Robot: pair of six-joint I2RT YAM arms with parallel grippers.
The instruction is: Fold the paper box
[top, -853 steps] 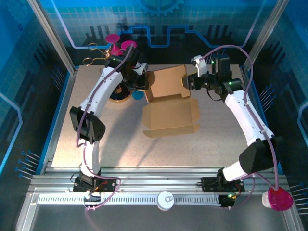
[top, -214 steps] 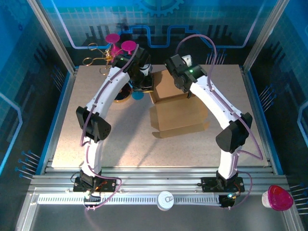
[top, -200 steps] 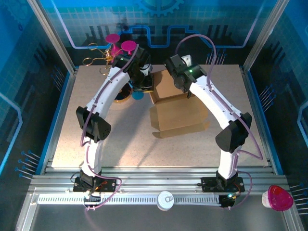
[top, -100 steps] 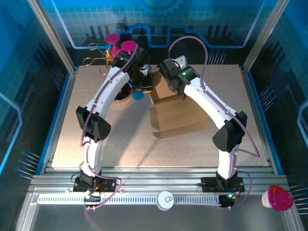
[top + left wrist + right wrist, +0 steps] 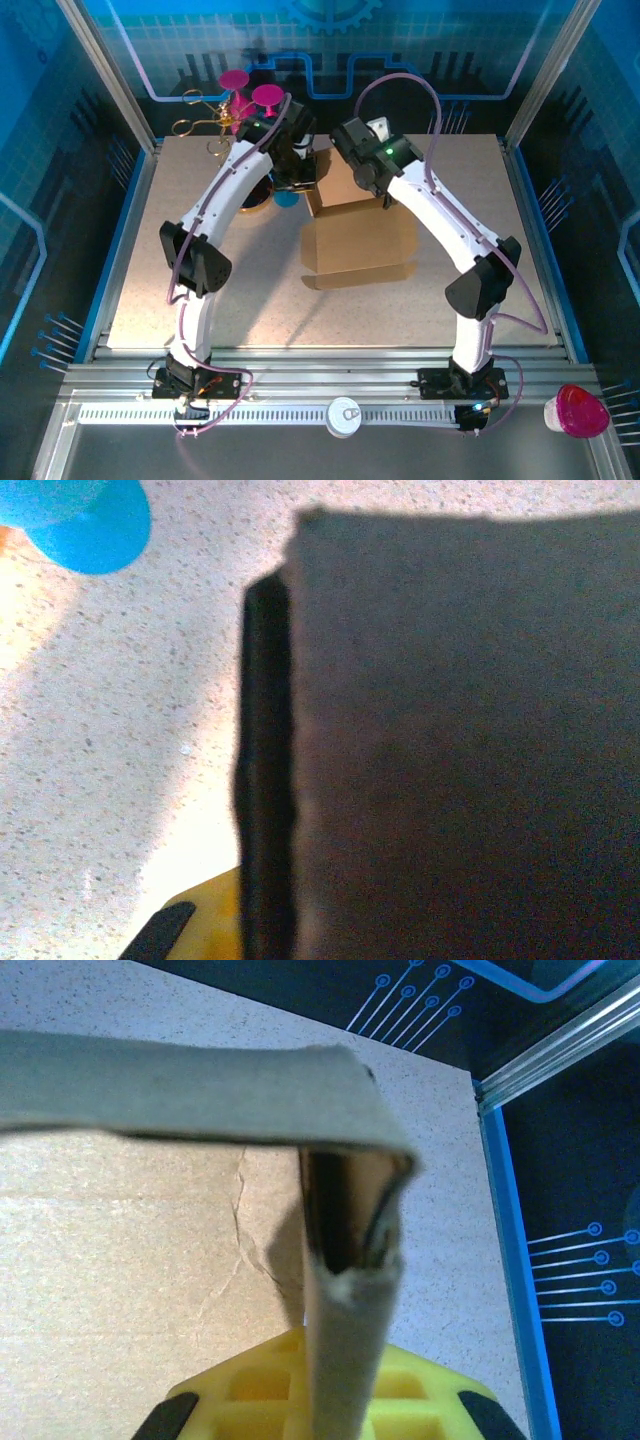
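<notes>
While your left gripper (image 5: 303, 176) pinches the plain brown cardboard paper box (image 5: 360, 240), your right gripper (image 5: 345, 1250) clamps its flap. Both jaws sit narrow.

The paper box (image 5: 358, 240) sits mid-frame. The left gripper (image 5: 308, 178) and right gripper (image 5: 385, 197) flank its raised upper panel.

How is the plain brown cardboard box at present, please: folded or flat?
Partly folded: the paper box has its far panel raised, its near panel flat.

The left arm (image 5: 225, 197) and right arm (image 5: 440, 215) are white with black joints, trailing purple cables (image 5: 399, 76).
</notes>
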